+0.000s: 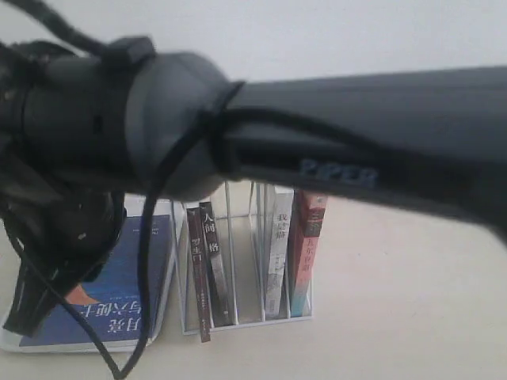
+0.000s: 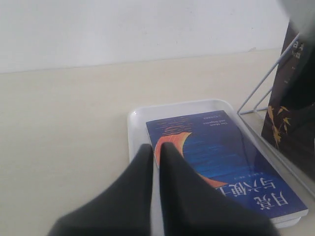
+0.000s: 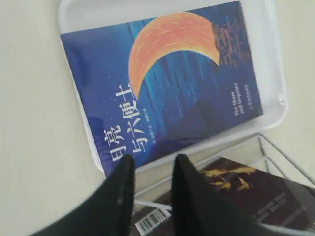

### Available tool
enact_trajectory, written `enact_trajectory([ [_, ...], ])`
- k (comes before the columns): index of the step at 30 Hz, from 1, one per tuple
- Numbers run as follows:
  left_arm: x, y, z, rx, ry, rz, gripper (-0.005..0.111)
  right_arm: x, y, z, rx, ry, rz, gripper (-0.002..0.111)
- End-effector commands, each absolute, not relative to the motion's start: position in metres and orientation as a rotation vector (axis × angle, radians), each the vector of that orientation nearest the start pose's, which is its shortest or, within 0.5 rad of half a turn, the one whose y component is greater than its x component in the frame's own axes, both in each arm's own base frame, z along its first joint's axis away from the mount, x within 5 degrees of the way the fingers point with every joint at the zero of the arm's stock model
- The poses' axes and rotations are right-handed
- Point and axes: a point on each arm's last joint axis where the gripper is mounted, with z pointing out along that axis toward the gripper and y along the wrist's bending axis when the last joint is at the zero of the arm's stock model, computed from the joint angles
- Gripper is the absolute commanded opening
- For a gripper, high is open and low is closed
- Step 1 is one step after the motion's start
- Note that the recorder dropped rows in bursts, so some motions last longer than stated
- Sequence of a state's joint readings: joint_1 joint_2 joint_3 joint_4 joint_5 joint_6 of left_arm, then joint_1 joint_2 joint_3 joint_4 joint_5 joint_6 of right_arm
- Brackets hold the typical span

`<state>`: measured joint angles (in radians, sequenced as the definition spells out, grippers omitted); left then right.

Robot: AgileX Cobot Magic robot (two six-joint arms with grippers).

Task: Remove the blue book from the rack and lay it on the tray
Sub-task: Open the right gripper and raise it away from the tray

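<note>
The blue book [image 1: 131,273] [image 2: 221,152] [image 3: 167,98], with its orange crescent moon facing up, lies flat in the white tray [image 1: 8,340] [image 2: 135,123] [image 3: 273,73]. The tray sits just left of the white wire rack [image 1: 245,323] [image 2: 261,93] [image 3: 275,147]. My left gripper [image 2: 153,146] is shut with nothing in it, its tips short of the tray. My right gripper [image 3: 153,160] is open and empty. It hangs above the book in the tray. A dark arm crosses the exterior view and hides the top of the rack.
Several books stand in the rack: a dark red one [image 1: 196,273], a black-spined one [image 1: 215,261], a white-spined one [image 1: 279,253] and a red-and-teal one [image 1: 305,253]. A dark cover with gold leaves [image 3: 246,187] [image 2: 290,113] faces the tray. A pale wall stands behind the beige table.
</note>
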<state>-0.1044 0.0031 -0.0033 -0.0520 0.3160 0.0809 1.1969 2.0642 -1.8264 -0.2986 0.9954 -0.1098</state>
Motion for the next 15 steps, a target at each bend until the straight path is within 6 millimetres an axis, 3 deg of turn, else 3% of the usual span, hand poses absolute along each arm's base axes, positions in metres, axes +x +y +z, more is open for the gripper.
enact_trajectory([
  [1, 0.054, -0.007, 0.185, 0.125, 1.794, -0.068, 0.005, 0.181, 0.392, 0.32, -1.603, 1.947, 0.018, 0.0],
  [4, 0.054, -0.007, 0.185, 0.125, 1.794, -0.068, 0.005, 0.177, 0.37, 0.363, -1.482, 1.907, 0.031, 0.0],
  [7, 0.054, -0.007, 0.185, 0.125, 1.794, -0.068, 0.005, 0.182, 0.332, 0.399, -1.245, 1.955, -0.165, 0.0],
  [10, 0.054, -0.007, 0.185, 0.125, 1.794, -0.068, 0.005, 0.184, 0.311, 0.42, -1.108, 1.935, -0.264, 0.0],
  [15, 0.054, -0.007, 0.185, 0.125, 1.794, -0.068, 0.005, 0.174, 0.282, 0.441, -1.001, 1.942, -0.199, 0.0],
])
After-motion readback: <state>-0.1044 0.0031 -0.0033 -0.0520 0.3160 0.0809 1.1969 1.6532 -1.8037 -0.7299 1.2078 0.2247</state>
